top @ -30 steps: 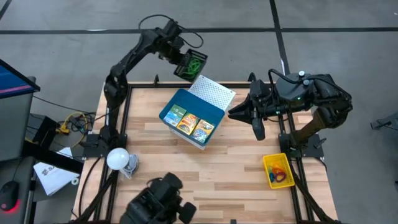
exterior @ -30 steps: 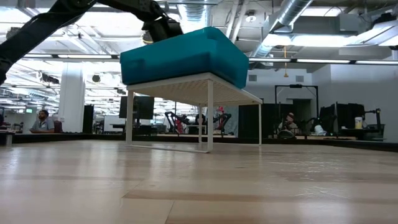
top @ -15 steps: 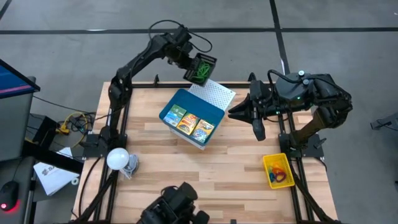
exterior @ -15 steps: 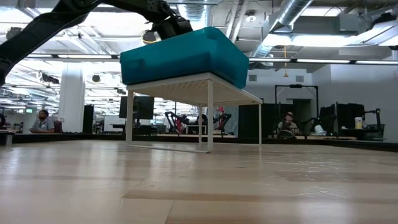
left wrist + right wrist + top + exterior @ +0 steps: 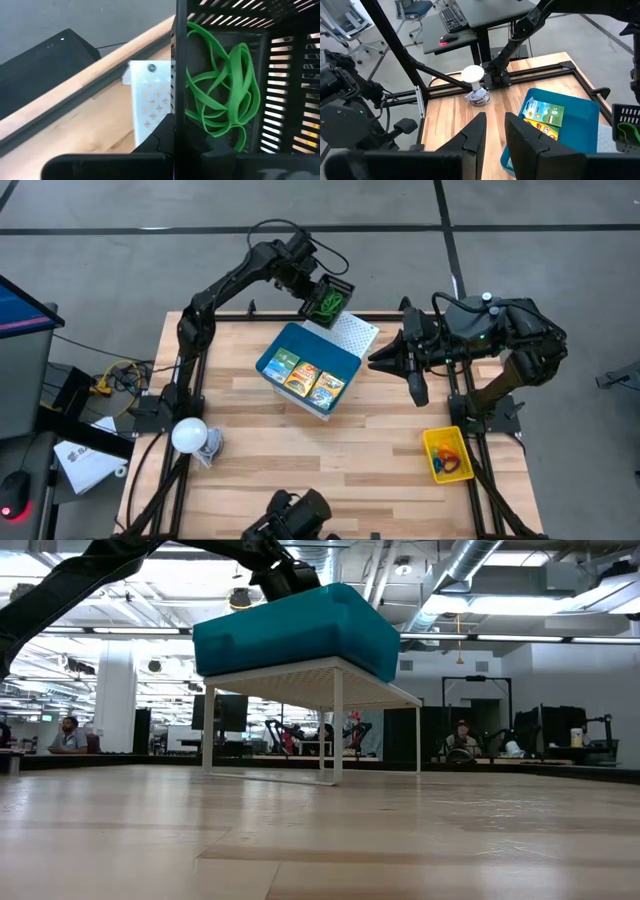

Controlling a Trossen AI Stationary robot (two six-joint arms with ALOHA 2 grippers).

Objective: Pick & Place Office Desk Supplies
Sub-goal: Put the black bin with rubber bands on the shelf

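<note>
While the black mesh tray (image 5: pixel 327 297) is held clenched aloft by the left gripper (image 5: pixel 308 280), its green rubber bands (image 5: pixel 225 97) could be spilled if tilted.

Beside right fingers (image 5: pixel 412 385): bare surface (image 5: pixel 380 440), passable.
Ahead of them: blue tray (image 5: pixel 345 360) blocks.
Under left fingers: white perforated stand (image 5: pixel 350 332) blocks.

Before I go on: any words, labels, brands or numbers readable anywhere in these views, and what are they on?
Nothing can be read.
Crayon packs in the blue tray: printed fronts, the lettering too small to read.
Papers on the floor beside the table: marks too small to read.
Black tray with green bands, in the left gripper: no text.
Yellow tray: no text.
</note>
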